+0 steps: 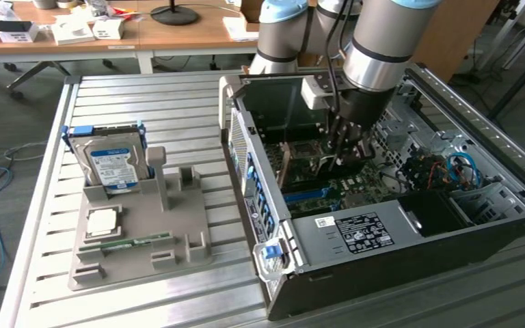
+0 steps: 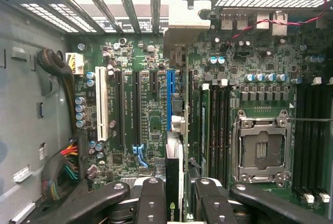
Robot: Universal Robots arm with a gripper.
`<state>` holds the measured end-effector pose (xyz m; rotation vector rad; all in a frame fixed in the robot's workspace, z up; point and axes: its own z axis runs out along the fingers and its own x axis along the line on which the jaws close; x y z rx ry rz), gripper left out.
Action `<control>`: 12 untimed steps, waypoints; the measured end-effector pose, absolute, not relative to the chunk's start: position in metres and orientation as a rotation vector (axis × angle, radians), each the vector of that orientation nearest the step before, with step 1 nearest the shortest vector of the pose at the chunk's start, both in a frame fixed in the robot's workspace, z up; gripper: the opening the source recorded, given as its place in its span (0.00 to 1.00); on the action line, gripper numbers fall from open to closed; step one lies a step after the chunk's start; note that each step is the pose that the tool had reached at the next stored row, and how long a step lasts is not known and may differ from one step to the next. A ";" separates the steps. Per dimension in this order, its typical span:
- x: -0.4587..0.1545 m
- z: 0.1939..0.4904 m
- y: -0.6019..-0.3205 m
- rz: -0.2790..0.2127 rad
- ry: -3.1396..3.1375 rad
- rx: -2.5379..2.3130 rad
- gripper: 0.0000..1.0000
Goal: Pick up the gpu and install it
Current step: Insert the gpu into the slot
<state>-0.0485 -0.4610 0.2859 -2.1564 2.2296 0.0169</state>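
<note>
The gpu [image 2: 174, 174] appears edge-on in the wrist view as a thin dark card with a green logo near my fingers. My gripper [image 2: 179, 200] is shut on it, one black finger [image 2: 151, 198] on each side. The card hangs just above the blue slot [image 2: 169, 96] of the motherboard [image 2: 148, 125], roughly in line with it. Its grey bracket end [image 2: 182, 24] points toward the case's rear slot openings. In the exterior view my gripper [image 1: 344, 154] reaches down into the open computer case [image 1: 372, 232], with the dark gpu [image 1: 290, 164] between the fingers.
A grey fixture [image 1: 185, 236] stands on the slatted table at the exterior view's left. It holds a silver hard drive [image 1: 112, 164], a square chip [image 1: 103, 220] and a green memory stick [image 1: 121, 242]. Inside the case lie a CPU socket [image 2: 260, 151] and cable bundles [image 2: 62, 169].
</note>
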 end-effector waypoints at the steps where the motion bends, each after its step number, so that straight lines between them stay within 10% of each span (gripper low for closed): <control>1: -0.049 0.285 -0.461 0.017 2.230 -2.156 0.26; 12: -0.048 0.284 -0.463 0.017 2.230 -2.156 0.26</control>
